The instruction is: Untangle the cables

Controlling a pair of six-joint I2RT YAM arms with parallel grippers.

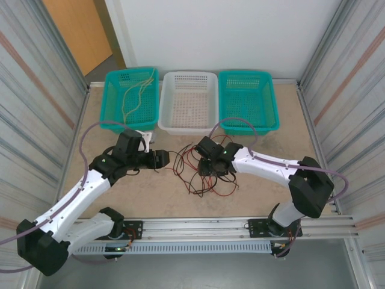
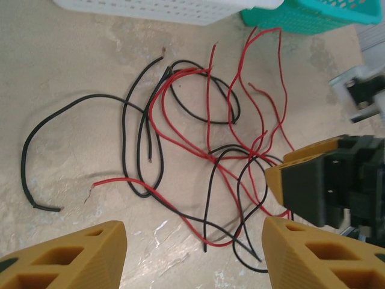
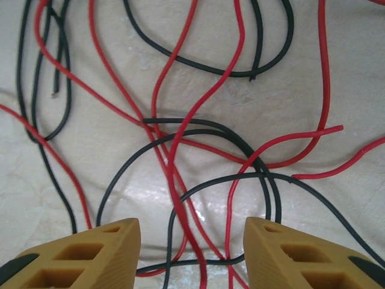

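Observation:
A tangle of thin red and black cables [image 1: 197, 173] lies on the table in front of the white basket. My left gripper [image 1: 162, 159] hovers at the tangle's left edge. In its wrist view it [image 2: 192, 259] is open, with loose cable ends [image 2: 207, 244] on the table below the gap. My right gripper [image 1: 206, 167] is low over the tangle's middle. It [image 3: 192, 253] is open, and a red cable [image 3: 180, 198] and black strands pass between its fingers untouched. Several yellow cables [image 1: 136, 96] lie in the left teal basket [image 1: 113, 114].
Three baskets stand in a row at the back: teal, white [image 1: 188, 129] and teal [image 1: 249, 129]. The right gripper's yellow finger [image 2: 289, 174] shows close to the left one, over the tangle. Metal walls close in both sides, and a rail runs along the near edge [image 1: 198, 227].

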